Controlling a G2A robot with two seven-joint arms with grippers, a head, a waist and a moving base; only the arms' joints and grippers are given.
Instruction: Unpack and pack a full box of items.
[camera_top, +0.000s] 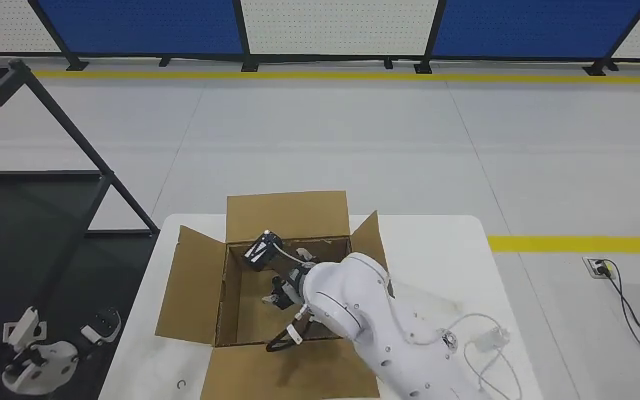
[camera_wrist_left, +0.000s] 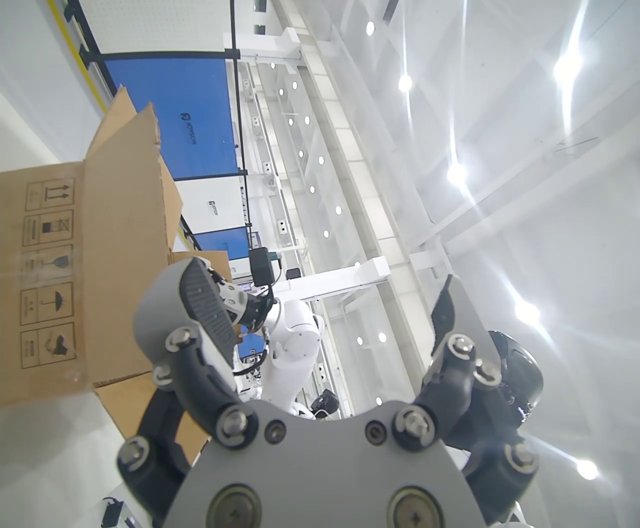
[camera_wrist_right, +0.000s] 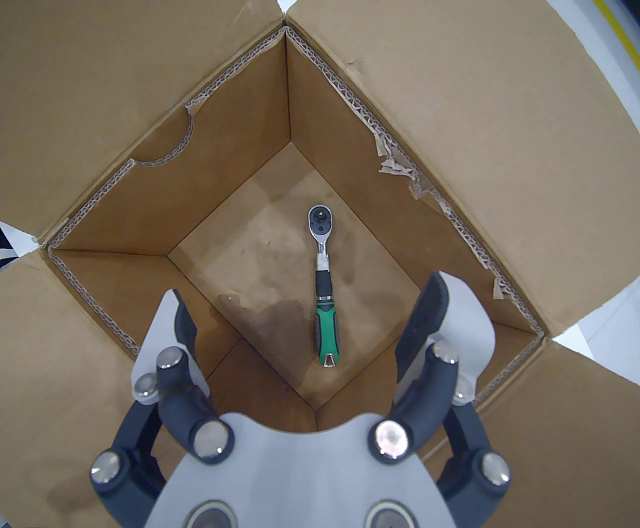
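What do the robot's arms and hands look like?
The smooth, rounded white arm carries thin black cables near its wrist. The right hand and the left hand look alike: a grey metal base plate, black links with silver rivets, and two light grey fingers faced with black textured pads.
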